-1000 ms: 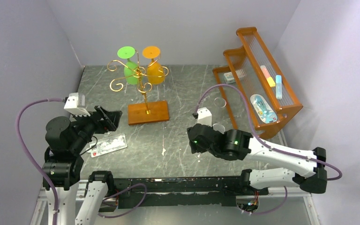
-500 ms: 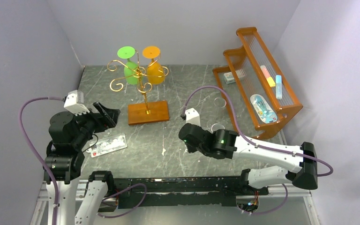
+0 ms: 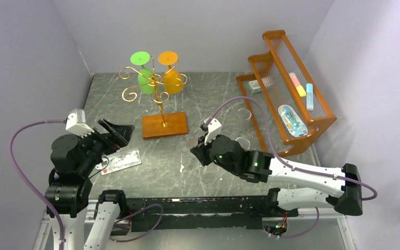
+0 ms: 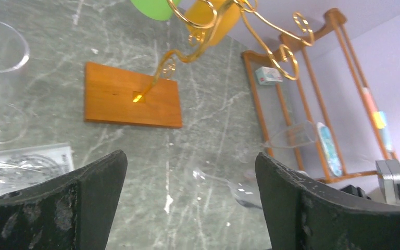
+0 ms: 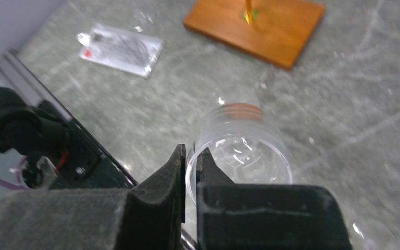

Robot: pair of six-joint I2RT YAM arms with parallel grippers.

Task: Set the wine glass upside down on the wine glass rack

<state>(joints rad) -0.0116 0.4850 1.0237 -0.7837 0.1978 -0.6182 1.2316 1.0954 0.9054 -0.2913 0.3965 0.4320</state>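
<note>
The wine glass rack (image 3: 156, 89) is a gold wire stand on an orange-brown base (image 3: 164, 125), standing at the middle back. A green glass (image 3: 144, 73) and an orange glass (image 3: 171, 74) hang upside down on it. My right gripper (image 3: 196, 151) is right of the base. In the right wrist view it (image 5: 190, 152) is shut on the rim wall of a clear wine glass (image 5: 250, 136), whose stem points toward the rack base (image 5: 255, 26). My left gripper (image 3: 117, 132) stands open, left of the rack, with nothing between its fingers (image 4: 91, 190).
An orange slatted shelf (image 3: 291, 94) with small items fills the right side. Another clear glass (image 3: 242, 141) stands near its foot, and the clear ring (image 3: 245, 113) further back is that glass's rim. A plastic packet (image 3: 121, 160) lies by my left gripper. A clear glass (image 4: 0, 57) stands at the left.
My right gripper has shut on the clear wine glass's rim and carried it left, away from the shelf. The left arm has drawn back a little with its jaws still open.
</note>
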